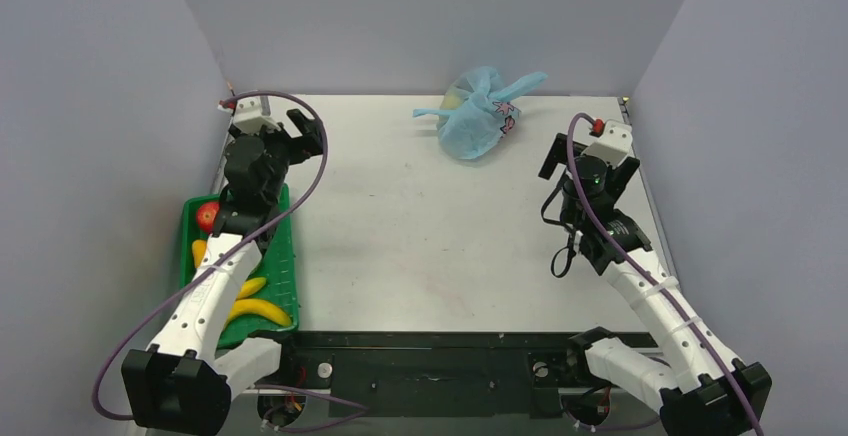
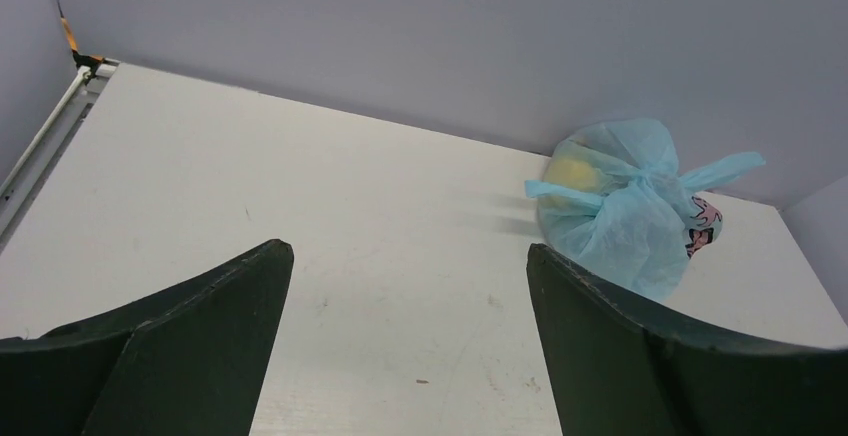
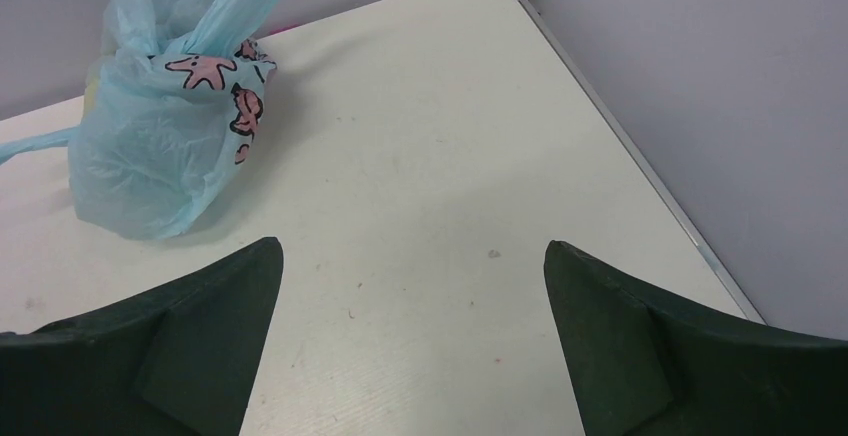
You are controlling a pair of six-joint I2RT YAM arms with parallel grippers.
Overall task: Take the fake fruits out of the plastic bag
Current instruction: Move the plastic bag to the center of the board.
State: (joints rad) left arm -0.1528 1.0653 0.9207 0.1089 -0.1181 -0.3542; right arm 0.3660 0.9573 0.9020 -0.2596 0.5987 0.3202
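Left gripper (image 2: 408, 256) stands wide open with nothing between its fingers, hanging over the bare counter (image 1: 420, 236) at the far left, just past the far end of a green tray (image 1: 285, 256). Right gripper (image 3: 412, 246) is spread just as wide and is also empty, above the counter near its right edge. Neither touches anything. Between them, toward the back wall (image 1: 420, 16) and closer to the right arm than to the left, lies the light-blue bag (image 1: 478, 116), well apart from the left gripper and nearer to, though clear of, the right one. The bag sits slumped on the counter with its top gathered shut, and its loop handles stick out to either side. Pink starfish-like figures with dark outlines are printed on the side that faces the right wrist camera. Through the thin plastic, the left wrist camera shows a pale yellow fruit (image 2: 572, 171) in the upper left part of the bag; what else is inside cannot be made out. On the tray, at the left edge of the counter beneath the left arm, lie a red apple (image 1: 207, 216) toward the far end and yellow bananas (image 1: 255, 308) toward the near end.
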